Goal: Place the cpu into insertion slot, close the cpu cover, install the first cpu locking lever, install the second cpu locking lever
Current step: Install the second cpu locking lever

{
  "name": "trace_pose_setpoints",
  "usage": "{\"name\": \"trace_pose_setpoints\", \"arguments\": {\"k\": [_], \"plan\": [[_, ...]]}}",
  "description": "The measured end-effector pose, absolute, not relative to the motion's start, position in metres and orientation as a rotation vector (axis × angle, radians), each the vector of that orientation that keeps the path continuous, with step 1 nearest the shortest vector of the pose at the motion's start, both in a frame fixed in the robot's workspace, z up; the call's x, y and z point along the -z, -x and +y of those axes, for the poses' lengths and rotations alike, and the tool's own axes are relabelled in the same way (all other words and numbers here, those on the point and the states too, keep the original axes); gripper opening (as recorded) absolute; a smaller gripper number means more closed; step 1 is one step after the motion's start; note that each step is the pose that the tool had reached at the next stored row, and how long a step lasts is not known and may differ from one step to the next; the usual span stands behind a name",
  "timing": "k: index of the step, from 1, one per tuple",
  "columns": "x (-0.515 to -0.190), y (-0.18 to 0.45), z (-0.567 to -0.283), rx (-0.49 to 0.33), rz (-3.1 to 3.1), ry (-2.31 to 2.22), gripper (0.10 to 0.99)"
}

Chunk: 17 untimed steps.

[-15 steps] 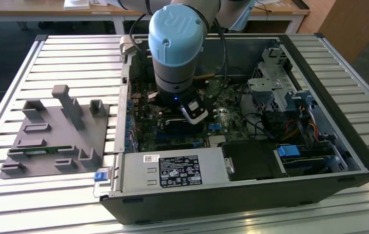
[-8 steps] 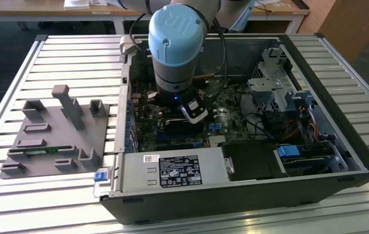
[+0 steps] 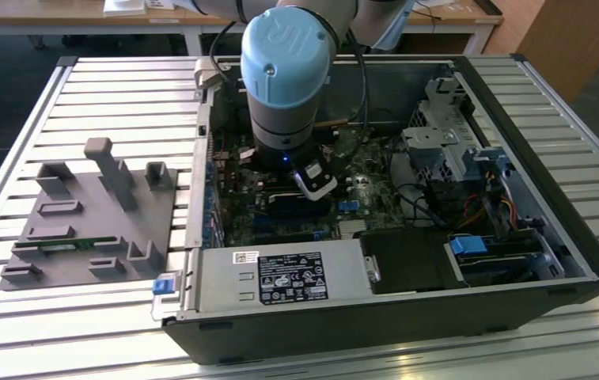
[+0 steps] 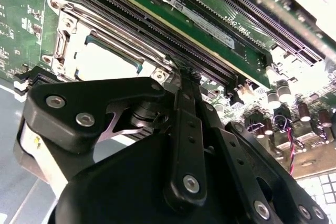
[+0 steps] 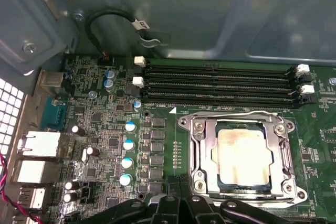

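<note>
The cpu (image 5: 240,153) lies flat in its socket on the green motherboard, its dull grey top showing through the window of the cpu cover (image 5: 202,153), a silvery frame folded down over it. In the second wrist view the cpu (image 4: 107,60) and cover (image 4: 126,38) sit just beyond my fingertips. A thin wire lever (image 5: 231,114) runs along the socket's side next to the memory slots. My gripper (image 4: 184,74) hovers by a socket corner with its black fingers together and nothing visibly between them. In the exterior view the gripper (image 3: 315,188) reaches down into the open computer case (image 3: 552,277).
Black memory slots (image 5: 220,80) run beside the socket. A row of blue-topped capacitors (image 5: 127,145) stands on the board. A power supply (image 3: 278,277), drive cage (image 3: 447,134) and cables crowd the case. A grey fixture block (image 3: 88,222) lies on the slatted table at the exterior view's left.
</note>
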State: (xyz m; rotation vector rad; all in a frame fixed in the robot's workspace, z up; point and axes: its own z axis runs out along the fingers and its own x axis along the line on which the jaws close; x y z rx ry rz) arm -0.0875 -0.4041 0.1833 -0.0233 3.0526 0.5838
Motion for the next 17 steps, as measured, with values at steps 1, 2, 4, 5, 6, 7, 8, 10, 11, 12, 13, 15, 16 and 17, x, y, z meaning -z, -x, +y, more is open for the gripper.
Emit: {"name": "trace_pose_setpoints", "arguments": {"k": [1, 2, 4, 5, 6, 7, 8, 10, 11, 12, 13, 15, 16, 17], "plan": [[-0.1833, 0.0875, -0.4041, -0.584, 3.052, 0.023, 0.106], [-0.1833, 0.0875, -0.4041, -0.584, 3.052, 0.024, 0.106], [-0.1832, 0.0875, -0.4047, -0.586, 3.052, 0.023, 0.106], [-0.1831, 0.0874, -0.4053, -0.586, 3.051, 0.024, 0.106], [-0.183, 0.0874, -0.4063, -0.586, 3.051, 0.024, 0.106], [-0.1829, 0.0874, -0.4075, -0.586, 3.051, 0.024, 0.106], [-0.1831, 0.0875, -0.4087, -0.586, 3.051, 0.023, 0.106], [-0.1832, 0.0875, -0.41, -0.585, 3.052, 0.023, 0.106], [-0.1832, 0.0875, -0.41, -0.584, 3.052, 0.023, 0.106], [-0.1832, 0.0876, -0.4101, -0.584, 3.052, 0.023, 0.106], [-0.1833, 0.0875, -0.4101, -0.583, 3.052, 0.023, 0.106], [-0.1837, 0.0875, -0.4101, -0.581, 3.053, 0.023, 0.106], [-0.1841, 0.0874, -0.4101, -0.579, 3.053, 0.023, 0.106], [-0.1847, 0.0874, -0.4101, -0.576, 3.053, 0.023, 0.106]]}}
